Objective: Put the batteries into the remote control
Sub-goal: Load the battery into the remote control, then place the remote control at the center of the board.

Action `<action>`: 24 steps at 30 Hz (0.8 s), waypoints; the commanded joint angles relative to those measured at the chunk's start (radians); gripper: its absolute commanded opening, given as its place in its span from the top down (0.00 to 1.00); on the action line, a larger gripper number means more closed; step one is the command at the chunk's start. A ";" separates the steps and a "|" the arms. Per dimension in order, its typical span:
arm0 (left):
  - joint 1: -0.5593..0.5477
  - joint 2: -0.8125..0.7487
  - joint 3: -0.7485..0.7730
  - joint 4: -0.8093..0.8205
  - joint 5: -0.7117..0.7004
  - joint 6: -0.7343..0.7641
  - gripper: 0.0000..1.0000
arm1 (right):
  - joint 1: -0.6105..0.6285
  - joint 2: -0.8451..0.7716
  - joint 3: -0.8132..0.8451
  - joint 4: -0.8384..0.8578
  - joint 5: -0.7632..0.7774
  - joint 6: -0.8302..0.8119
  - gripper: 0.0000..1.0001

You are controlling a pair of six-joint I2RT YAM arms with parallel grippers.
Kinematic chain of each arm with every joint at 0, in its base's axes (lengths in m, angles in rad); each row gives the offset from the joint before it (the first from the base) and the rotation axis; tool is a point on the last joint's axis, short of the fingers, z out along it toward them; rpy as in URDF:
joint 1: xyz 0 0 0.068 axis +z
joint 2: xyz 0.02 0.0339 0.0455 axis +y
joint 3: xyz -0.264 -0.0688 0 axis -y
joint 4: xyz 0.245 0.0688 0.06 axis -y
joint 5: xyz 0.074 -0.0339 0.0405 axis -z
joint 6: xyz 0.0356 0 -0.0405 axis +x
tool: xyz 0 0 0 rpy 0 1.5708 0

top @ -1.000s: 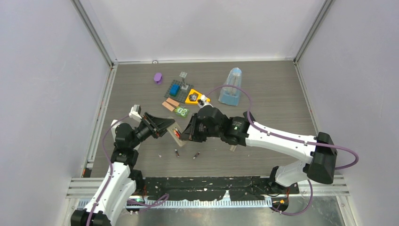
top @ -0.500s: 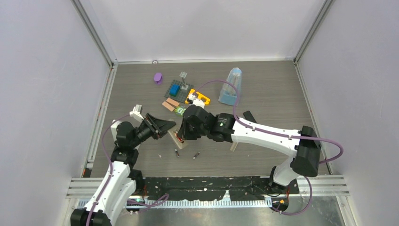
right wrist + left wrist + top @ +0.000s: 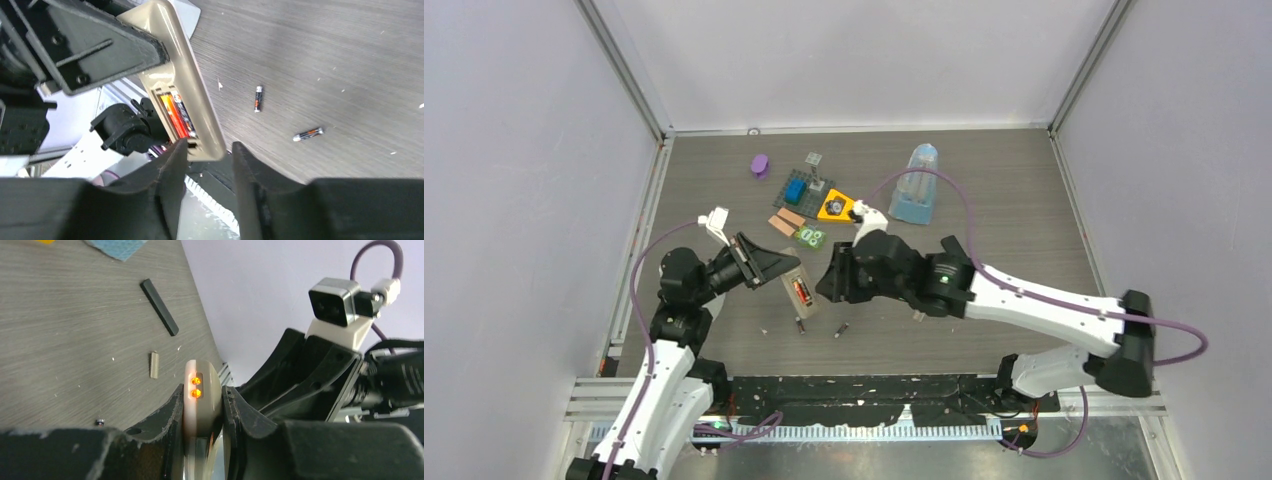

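The grey table (image 3: 1024, 190) fills the middle of the top view; the right gripper (image 3: 827, 284) reaches from the lower right to the centre, its jaws parted and clamping nothing, with one end of the remote control (image 3: 801, 292) just at the gap between them; the left gripper (image 3: 782, 270), centre-left, is pinched on the remote's other end, holding it up off the tabletop; two batteries (image 3: 176, 116) sit in its open compartment; two loose batteries (image 3: 801, 325) lie apart on the table just below it.
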 commanded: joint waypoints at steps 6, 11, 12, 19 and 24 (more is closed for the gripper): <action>-0.005 0.004 0.091 0.077 0.221 0.126 1.00 | -0.011 -0.306 -0.196 0.157 -0.014 -0.138 0.27; -0.004 0.016 0.118 0.113 0.261 0.122 1.00 | -0.020 -0.356 -0.251 0.140 0.018 -0.130 0.20; -0.004 0.018 0.120 0.112 0.258 0.121 1.00 | -0.022 -0.360 -0.252 0.114 0.042 -0.126 0.20; -0.004 0.027 0.088 0.125 0.173 0.092 1.00 | -0.138 -0.309 -0.245 -0.225 0.216 -0.026 0.20; -0.011 0.020 -0.019 0.232 -0.062 -0.037 1.00 | -0.262 -0.288 -0.370 -0.264 0.196 0.007 0.24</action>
